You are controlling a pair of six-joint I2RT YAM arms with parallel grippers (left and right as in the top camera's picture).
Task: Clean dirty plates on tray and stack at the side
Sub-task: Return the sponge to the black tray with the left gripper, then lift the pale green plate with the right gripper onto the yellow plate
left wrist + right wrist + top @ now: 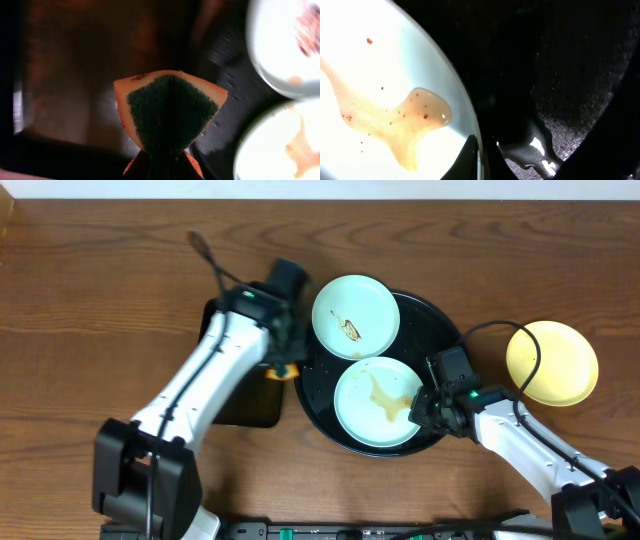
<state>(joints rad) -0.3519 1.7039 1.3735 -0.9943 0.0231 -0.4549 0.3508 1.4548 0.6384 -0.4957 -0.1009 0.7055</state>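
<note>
Step in hand: I am judging this to be the cleaning of the second plate. The yellow plate (pixel 552 363) is lying on the desk toward the right edge, off the tray (pixel 440 330), and no smear is showing on it from overhead. The two mint plates are sitting side by side inside the tray, which is occupying the middle of the desk.

The far plate (pixel 356 316) is carrying a small brown smear. The near plate (pixel 375 402) is carrying a wide yellow-brown streak with dark specks.

The right tool (pixel 424 406) is pinching the right rim of the near plate, one finger inside the rim and one outside, as the right wrist view is showing. I am reading this as a grip to lift the plate.

The left tool (pixel 282 358) is clamping a sponge (pixel 167 112), green scouring face toward the wrist camera. It is hovering at the tray's left rim, above the rectangular black tray (pixel 255 405), and is not touching either plate.

Next move, as I am judging it: I am planning to bring the sponge leftward and down onto the rectangular black tray while the right tool is lifting the near plate away. The grip is calling for firmness, since the right tool is holding the plate only by its rim.
</note>
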